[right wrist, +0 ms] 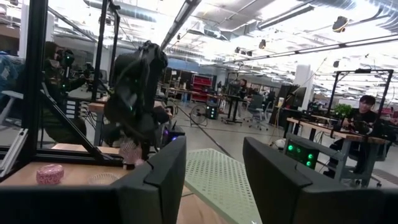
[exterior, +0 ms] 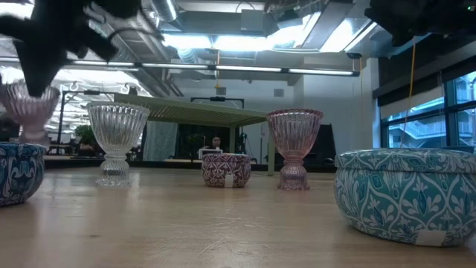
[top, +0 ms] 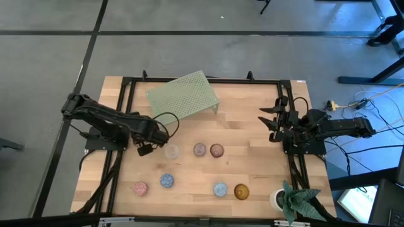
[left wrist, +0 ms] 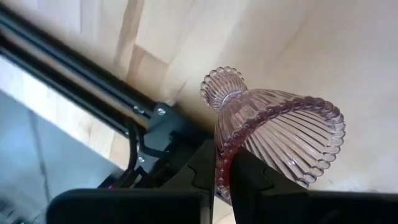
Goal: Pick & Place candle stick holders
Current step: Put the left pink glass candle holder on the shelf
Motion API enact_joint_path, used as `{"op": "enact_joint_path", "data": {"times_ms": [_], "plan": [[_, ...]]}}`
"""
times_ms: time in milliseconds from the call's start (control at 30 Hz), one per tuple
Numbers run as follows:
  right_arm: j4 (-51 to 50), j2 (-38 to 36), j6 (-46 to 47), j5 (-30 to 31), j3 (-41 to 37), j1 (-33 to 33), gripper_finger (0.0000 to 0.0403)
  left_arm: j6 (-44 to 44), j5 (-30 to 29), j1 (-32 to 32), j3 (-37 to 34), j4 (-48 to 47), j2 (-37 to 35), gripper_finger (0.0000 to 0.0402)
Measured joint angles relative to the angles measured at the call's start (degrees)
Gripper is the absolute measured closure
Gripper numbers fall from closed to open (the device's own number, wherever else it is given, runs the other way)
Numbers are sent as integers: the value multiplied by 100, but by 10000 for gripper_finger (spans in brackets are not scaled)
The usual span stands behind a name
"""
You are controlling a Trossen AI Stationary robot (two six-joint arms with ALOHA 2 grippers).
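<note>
A: Left gripper [left wrist: 225,177], near the desk's [top: 246,170] left edge?
B: Fingers [left wrist: 202,171] pinching the rim of a pink stemmed holder [left wrist: 273,134], lifted off the desk.
A: And the rest, left to right?
B: Other holders [top: 199,149] scattered across the front half. Green rack [top: 183,94] at the back edge. Right gripper [top: 273,123] at the right edge, fingers spread, holding nothing.

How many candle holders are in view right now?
8. Middle row: clear cup, pink cup, mauve cup. Front row: rosy cup, blue cup, second blue cup, amber cup. The left gripper grips a pink stemmed cup. None looks hidden.
</note>
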Motion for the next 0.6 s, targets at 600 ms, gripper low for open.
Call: {"op": "enact_joint_path", "data": {"times_ms": [600], "plan": [[177,-2,-24,0,0,0,238,477,183,1151,2782,-3,-949,379]]}}
